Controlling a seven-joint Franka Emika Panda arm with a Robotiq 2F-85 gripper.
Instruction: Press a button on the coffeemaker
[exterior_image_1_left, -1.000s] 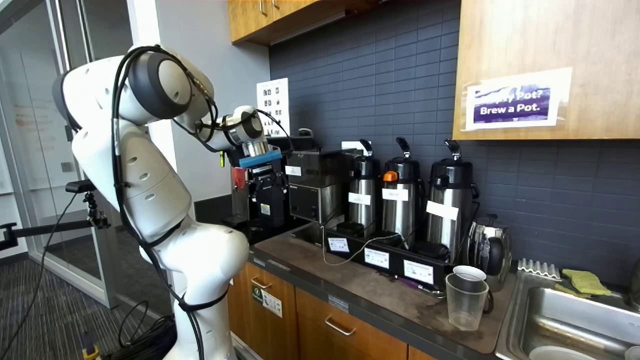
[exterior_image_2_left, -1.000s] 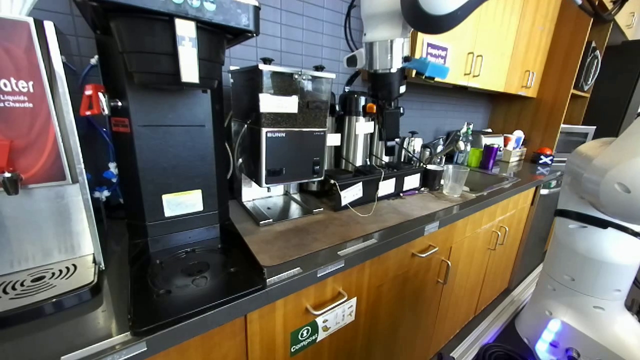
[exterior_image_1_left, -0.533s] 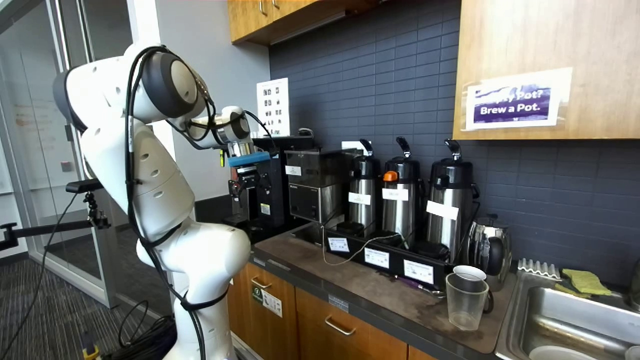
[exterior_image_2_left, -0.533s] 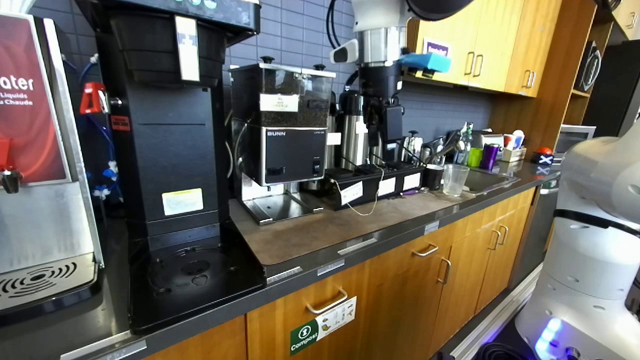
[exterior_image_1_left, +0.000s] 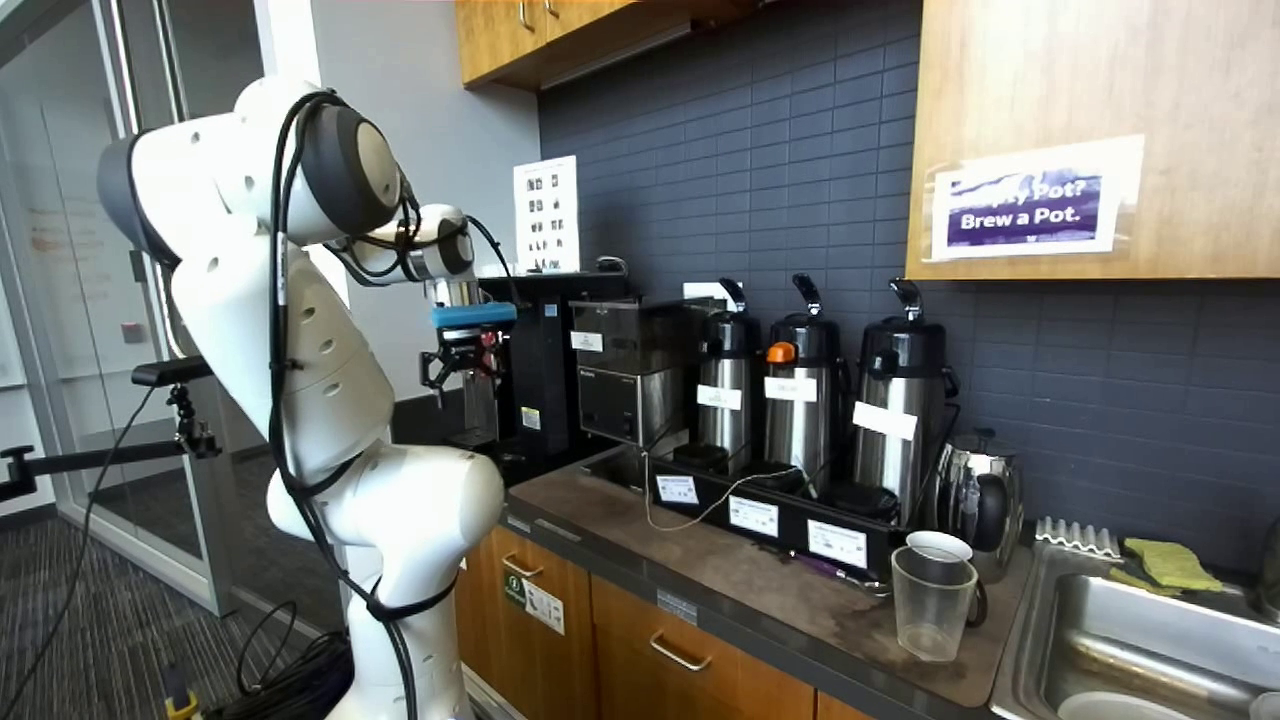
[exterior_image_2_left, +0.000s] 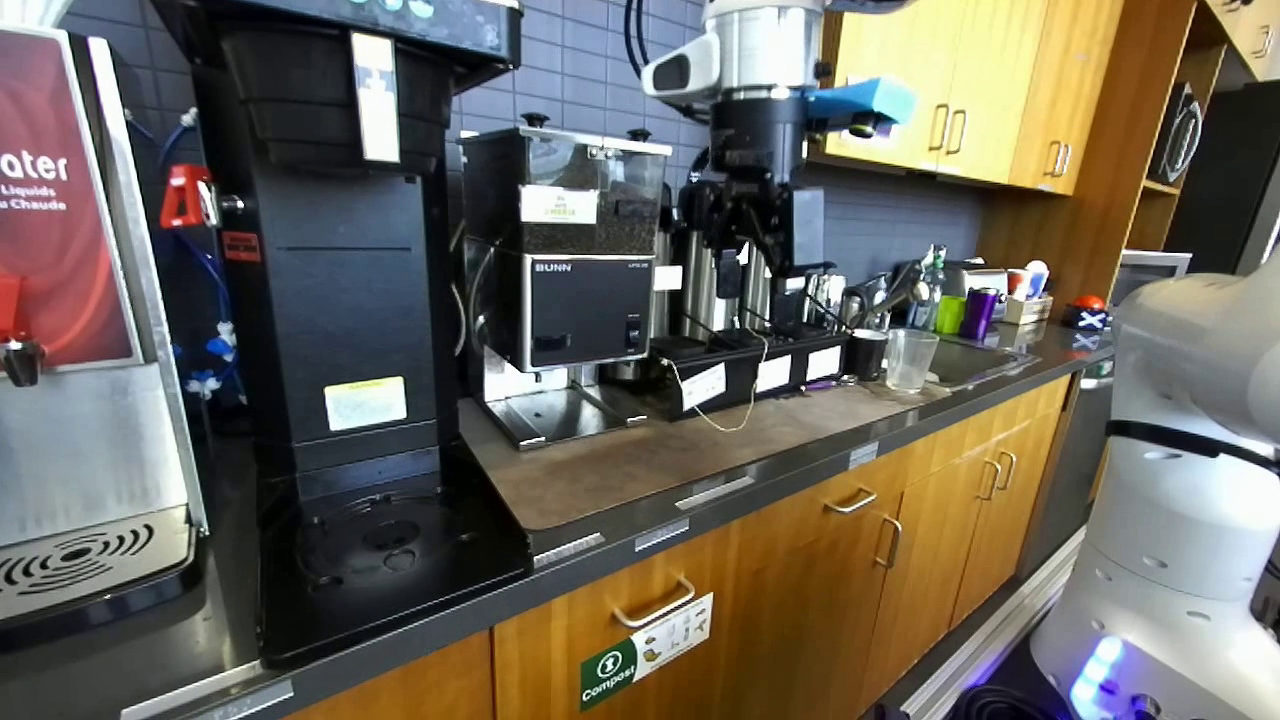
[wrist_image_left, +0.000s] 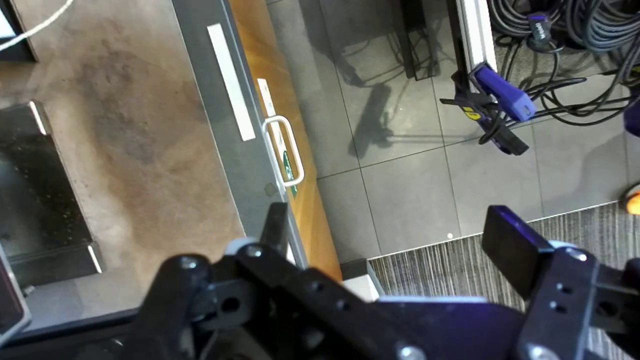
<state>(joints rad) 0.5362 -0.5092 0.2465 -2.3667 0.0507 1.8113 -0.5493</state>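
Observation:
The coffeemaker (exterior_image_2_left: 345, 290) is the tall black machine at left in an exterior view, with a white label strip on its front. Light round buttons (exterior_image_2_left: 390, 6) show at its top edge, cut off by the frame. In an exterior view the coffeemaker (exterior_image_1_left: 540, 365) stands behind the gripper, partly hidden. My gripper (exterior_image_1_left: 462, 375) is open, empty and points down, in front of the counter and apart from the machine. It also shows as the gripper (exterior_image_2_left: 762, 262) right of the grinder. In the wrist view the gripper (wrist_image_left: 390, 220) has its fingers wide apart over the counter edge and floor.
A BUNN grinder (exterior_image_2_left: 590, 310) stands beside the coffeemaker. Several pump pots (exterior_image_1_left: 800, 400) stand behind a black rack (exterior_image_1_left: 780, 520). A red hot-water dispenser (exterior_image_2_left: 60, 200) is on the coffeemaker's other side. A clear cup (exterior_image_1_left: 932, 605) stands near the sink (exterior_image_1_left: 1150, 620). Cabinets hang overhead.
My gripper has moved left in an exterior view, past the coffeemaker's front, and looks larger in an exterior view, so nearer that camera. It has also turned, showing both fingers apart.

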